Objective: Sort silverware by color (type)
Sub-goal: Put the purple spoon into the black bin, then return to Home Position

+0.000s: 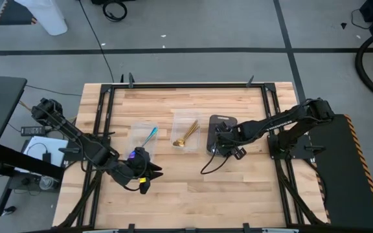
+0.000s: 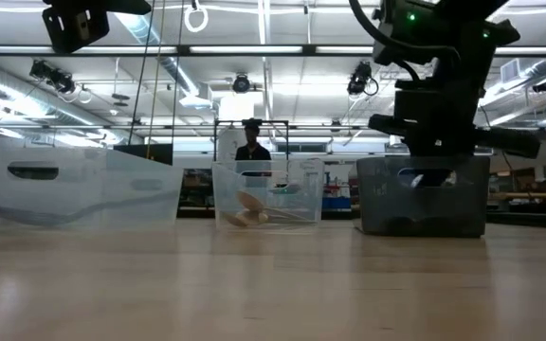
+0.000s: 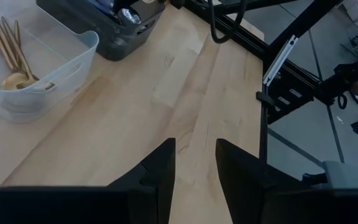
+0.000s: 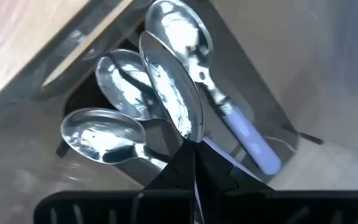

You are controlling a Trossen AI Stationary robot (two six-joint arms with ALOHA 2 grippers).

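Pinching a silver spoon (image 4: 169,93) in the clenched right claw (image 4: 194,163) over the grey tray (image 1: 228,121), mid-frame; left claw (image 3: 194,168) released, lower left.

You see two clear tubs (image 1: 142,134) (image 1: 186,131) and a dark bin (image 1: 220,129) in a row on the wooden table (image 1: 193,188). A person (image 2: 251,144) stands far behind them.

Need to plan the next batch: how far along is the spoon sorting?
Nearly done, it seems. Gold spoons lie in the middle tub, a teal-handled spoon in the left tub, silver spoons in the dark bin. In hand: the right claw, shut on a silver spoon over that bin. The left claw is open and empty. No loose spoons show on the table.
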